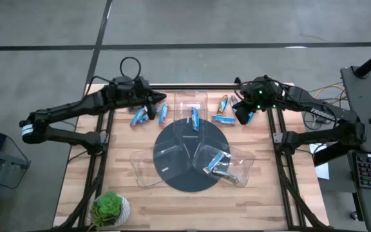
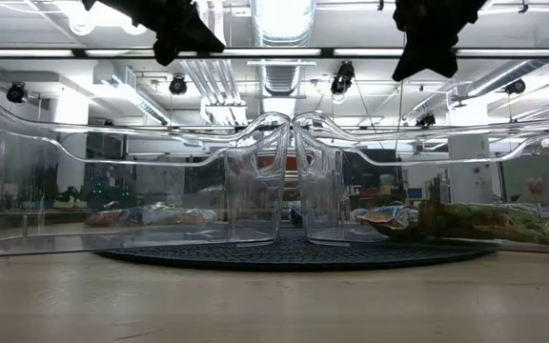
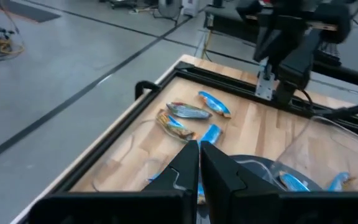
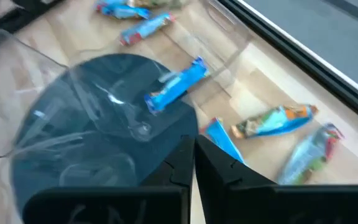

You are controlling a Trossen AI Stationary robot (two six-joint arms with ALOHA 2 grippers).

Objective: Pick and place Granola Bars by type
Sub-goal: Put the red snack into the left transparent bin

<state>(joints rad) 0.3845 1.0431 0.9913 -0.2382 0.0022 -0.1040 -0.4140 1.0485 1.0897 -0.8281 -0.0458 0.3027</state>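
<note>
Granola bars lie loose on the wooden table: at least three blue ones (image 1: 137, 117) (image 1: 163, 114) at the far left, and a brownish one (image 1: 223, 103) with three bluish ones (image 1: 223, 119) at the far right. My left gripper (image 1: 153, 108) (image 3: 199, 163) hangs shut above the left group. My right gripper (image 1: 242, 116) (image 4: 193, 152) hangs shut above the right group, with a blue bar (image 4: 222, 140) lying on the wood past its fingertips. In the low view both grippers (image 2: 170, 52) (image 2: 413, 62) stand high over the table. One blue bar (image 1: 195, 119) lies in the far clear tray, and others (image 1: 216, 161) in the near right tray.
Three clear plastic trays (image 1: 190, 102) (image 1: 230, 169) (image 1: 143, 169) sit around a dark round disc (image 1: 185, 174) at mid-table. A small green plant (image 1: 110, 207) stands at the near left corner. Black frame rails (image 1: 102, 161) (image 1: 281, 161) run along both sides.
</note>
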